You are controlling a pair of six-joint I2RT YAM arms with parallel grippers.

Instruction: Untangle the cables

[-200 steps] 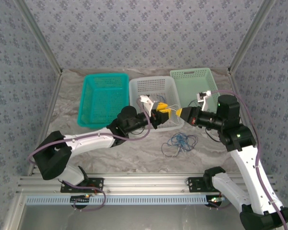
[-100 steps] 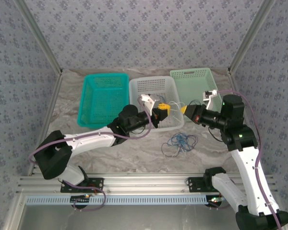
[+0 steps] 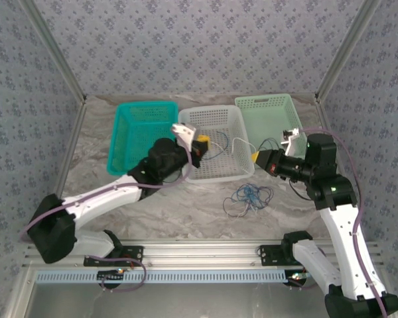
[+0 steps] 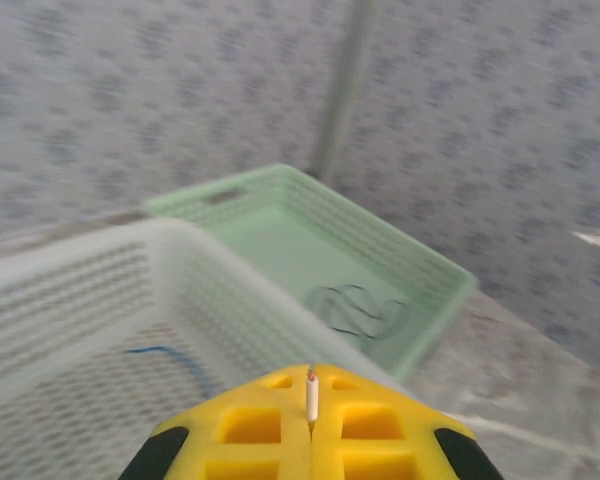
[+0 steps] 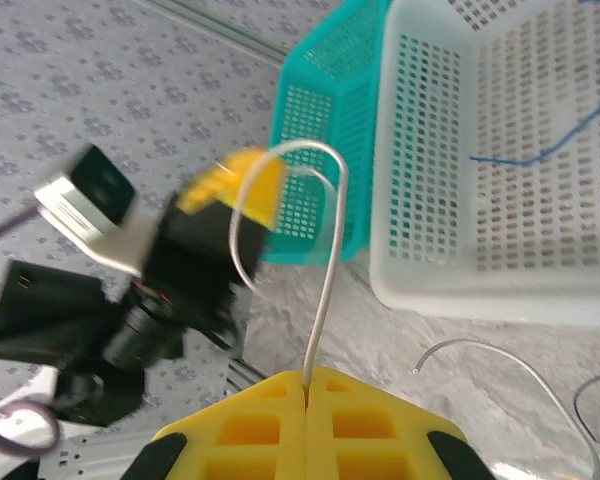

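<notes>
- Top external: left gripper (image 3: 202, 140) hangs over the white basket (image 3: 212, 108); right gripper (image 3: 255, 157) sits just off that basket's right corner
- Both sets of jaws closed, each pinching the one pale cable (image 5: 327, 230), which arcs between them
- Rest of the tangle (image 3: 249, 197), blue and pale loops, lies on the table (image 3: 186, 205) near the right arm
- A blue cable (image 5: 540, 155) lies in the white basket; a dark cable (image 4: 355, 310) in the green basket (image 4: 420, 262)
- Step, as I judge it: pale cable drawn clear of the tangle; next calls for releasing it over a basket, perhaps the teal basket (image 3: 142, 104), without snagging a rim
</notes>
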